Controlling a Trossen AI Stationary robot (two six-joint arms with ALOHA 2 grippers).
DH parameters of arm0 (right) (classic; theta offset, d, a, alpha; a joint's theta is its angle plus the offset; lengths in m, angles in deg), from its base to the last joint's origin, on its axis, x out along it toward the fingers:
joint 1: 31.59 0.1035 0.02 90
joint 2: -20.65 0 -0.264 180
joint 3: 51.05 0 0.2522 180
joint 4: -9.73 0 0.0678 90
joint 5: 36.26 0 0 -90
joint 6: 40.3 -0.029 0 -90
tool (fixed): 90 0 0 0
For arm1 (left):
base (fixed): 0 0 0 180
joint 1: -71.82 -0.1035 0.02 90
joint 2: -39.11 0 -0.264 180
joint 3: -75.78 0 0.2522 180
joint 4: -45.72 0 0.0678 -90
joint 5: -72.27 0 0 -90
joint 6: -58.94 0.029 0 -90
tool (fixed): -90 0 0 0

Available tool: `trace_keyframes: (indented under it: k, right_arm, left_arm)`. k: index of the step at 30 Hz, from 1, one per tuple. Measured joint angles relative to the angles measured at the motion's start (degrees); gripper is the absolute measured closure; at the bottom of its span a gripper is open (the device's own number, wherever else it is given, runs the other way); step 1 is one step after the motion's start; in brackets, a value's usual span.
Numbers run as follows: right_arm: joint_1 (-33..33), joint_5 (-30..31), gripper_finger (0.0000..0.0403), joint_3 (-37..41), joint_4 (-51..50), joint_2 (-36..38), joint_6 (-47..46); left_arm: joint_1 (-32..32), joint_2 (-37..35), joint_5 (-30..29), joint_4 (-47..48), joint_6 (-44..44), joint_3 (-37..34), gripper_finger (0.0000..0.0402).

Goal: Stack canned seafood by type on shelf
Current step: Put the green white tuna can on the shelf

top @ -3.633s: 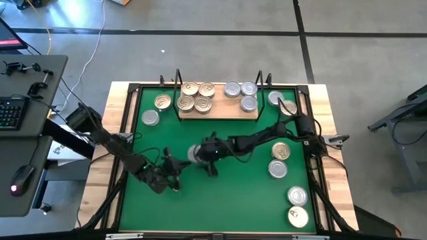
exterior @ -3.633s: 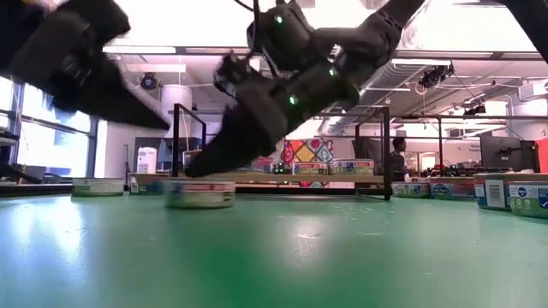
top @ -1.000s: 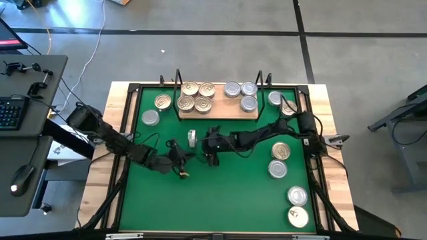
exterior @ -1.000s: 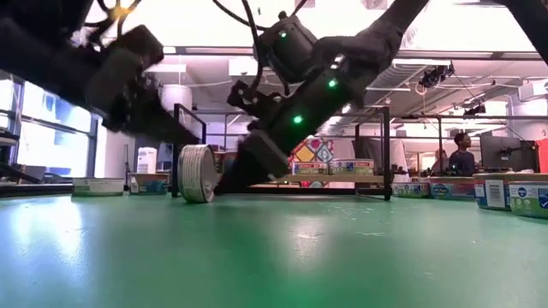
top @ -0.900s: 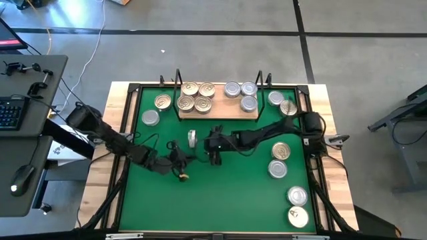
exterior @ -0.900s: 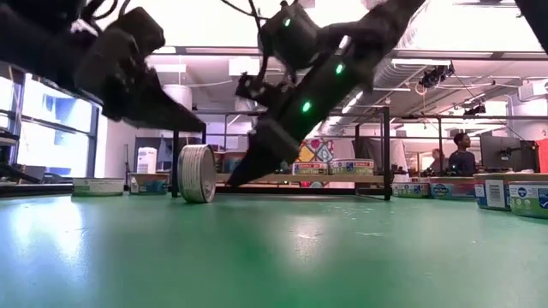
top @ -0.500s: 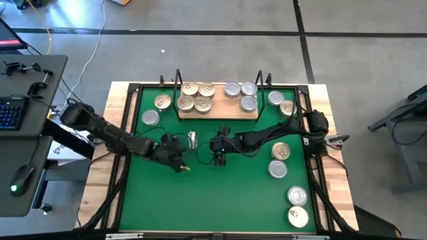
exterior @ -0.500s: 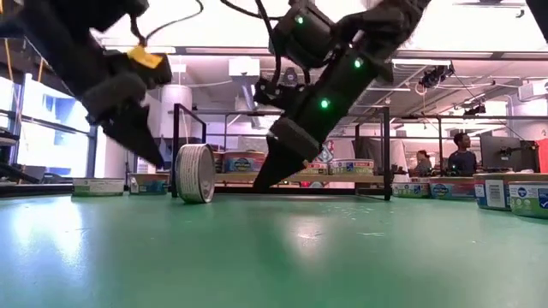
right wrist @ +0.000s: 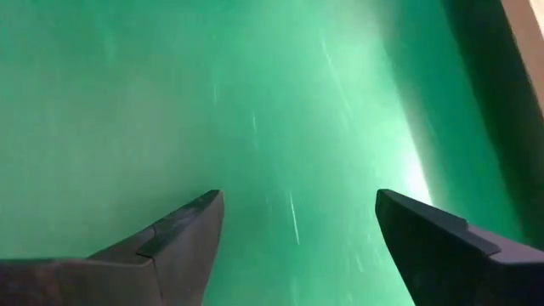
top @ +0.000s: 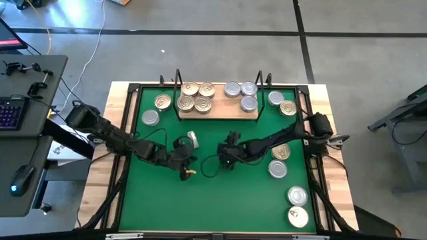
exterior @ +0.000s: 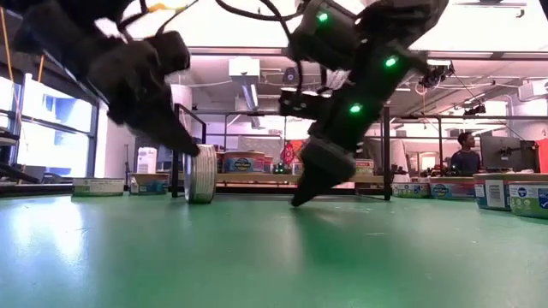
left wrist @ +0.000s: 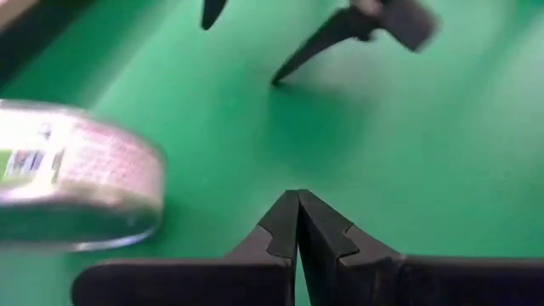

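A silver tin [top: 193,139] stands on its rim on the green mat [top: 200,200], in front of the shelf [top: 225,112]. It also shows in the low view [exterior: 201,174] and the left wrist view [left wrist: 76,174]. My left gripper [top: 187,148] is shut and slants down just beside this tin. In its wrist view, mat shows between the tin and the shut fingers [left wrist: 297,204]. My right gripper [top: 227,162] is open, low over bare mat to the tin's right [exterior: 300,197], with nothing between its fingers [right wrist: 297,221]. The shelf holds several gold-lidded tins [top: 195,97] on its left and three silver ones [top: 241,93] on its right.
Loose tins lie flat on the mat. Two are left of the shelf [top: 157,109] and two are right of it [top: 281,103]. Several more lie along the right side [top: 280,160] [top: 297,205]. Black wire uprights [top: 178,83] stand at the shelf's ends. The near half of the mat is bare.
My right gripper has drawn away from the upright tin toward the table's right edge, tipping steeper, still open. My left gripper, still shut, has moved toward the far edge and up close beside the tin. The tin, flat before, now stands on its rim.
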Motion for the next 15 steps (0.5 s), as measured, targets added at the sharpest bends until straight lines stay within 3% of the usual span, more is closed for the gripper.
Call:
trace_keyframes:
  k: [3,8,12,15]
  right_arm:
    - [1.1,2.4,0.0098,0.0,-6.5,1.3,-2.2]
    - [3.2,6.2,0.0098,0.0,-15.5,3.3,-6.9]
    - [5.6,6.3,0.0098,0.3,-20.3,3.6,-9.7]
    - [7.5,6.4,0.0098,1.8,-21.0,3.8,-11.7]
  left_arm:
    - [1.4,-0.9,-0.2,3.2,5.7,3.1,0.0401]
    - [0.7,-1.6,-2.8,21.2,11.1,10.9,0.0394]
    - [-1.5,-1.6,-3.8,37.9,14.0,17.5,0.0358]
    - [-3.1,-1.7,-3.1,45.2,17.5,20.3,0.0316]
